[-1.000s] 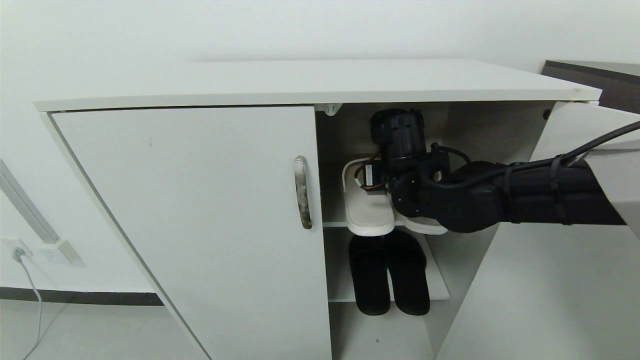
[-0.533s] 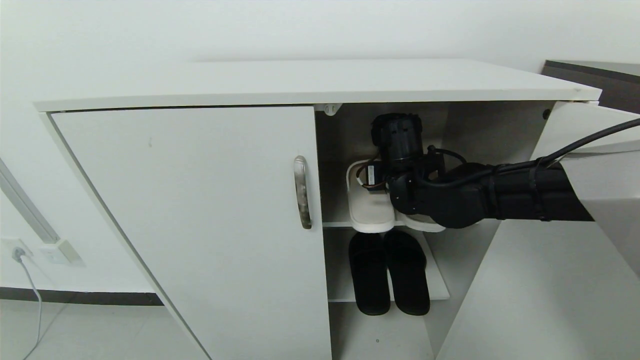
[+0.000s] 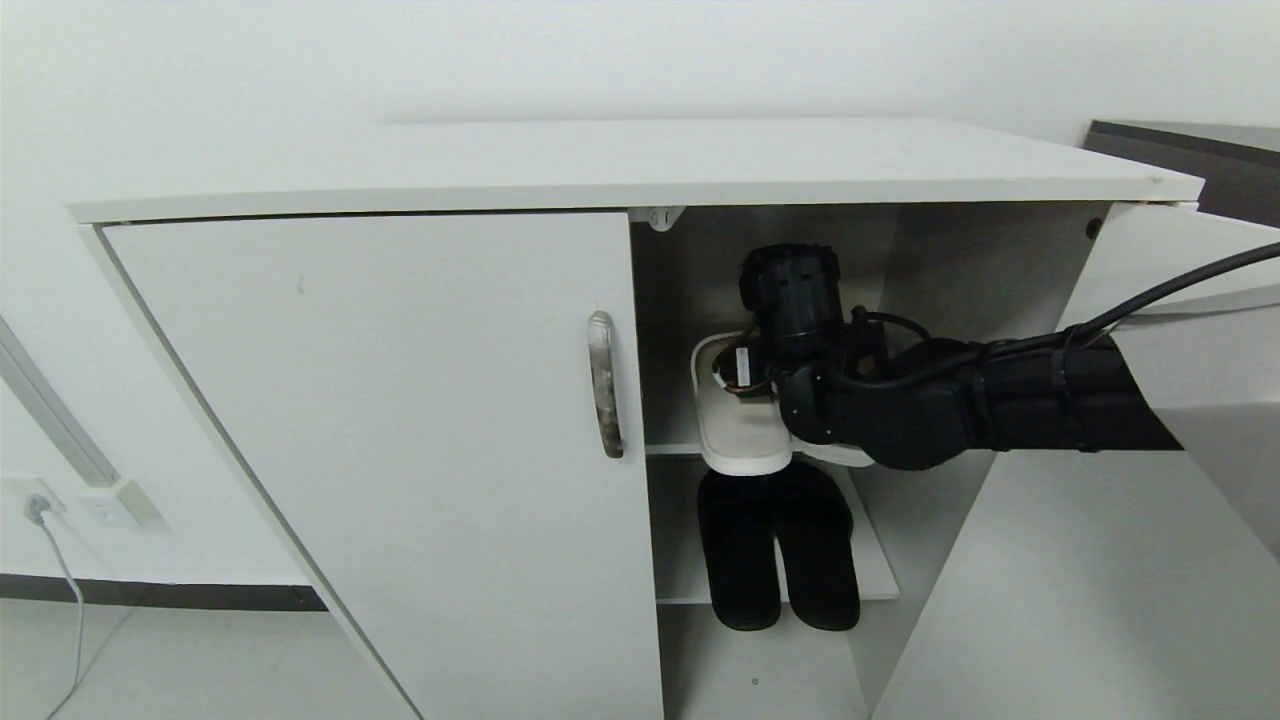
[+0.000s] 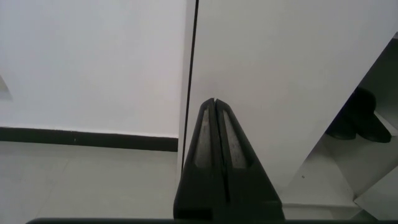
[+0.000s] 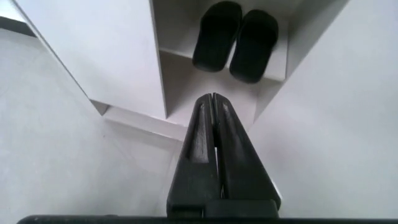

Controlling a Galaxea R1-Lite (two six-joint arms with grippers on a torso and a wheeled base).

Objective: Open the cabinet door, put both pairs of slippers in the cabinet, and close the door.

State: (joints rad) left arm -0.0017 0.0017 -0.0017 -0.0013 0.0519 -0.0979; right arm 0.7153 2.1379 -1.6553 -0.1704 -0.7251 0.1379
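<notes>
The white cabinet (image 3: 600,160) has its right door (image 3: 1050,580) swung open and its left door (image 3: 380,420) closed. A pair of white slippers (image 3: 740,430) lies on the upper shelf, heels hanging over the shelf's front edge. Below them a pair of black slippers (image 3: 780,550) lies on the lower shelf, also seen from above (image 5: 236,40). My right arm (image 3: 900,410) extends into the open half, its wrist just over the white slippers. My right gripper (image 5: 213,96) is open with nothing in it. Low in front of the closed door, my left gripper (image 4: 214,101) is shut and holds nothing.
A metal handle (image 3: 603,385) sits on the closed door's right edge. A wall socket with a cable (image 3: 35,505) is low on the left. Dark furniture (image 3: 1200,150) stands behind the cabinet's right end. Bare floor (image 5: 56,137) lies in front.
My right arm's wrist has dropped a little and gone slightly deeper into the cabinet. The white slippers shifted only slightly. The black slippers and doors stayed put.
</notes>
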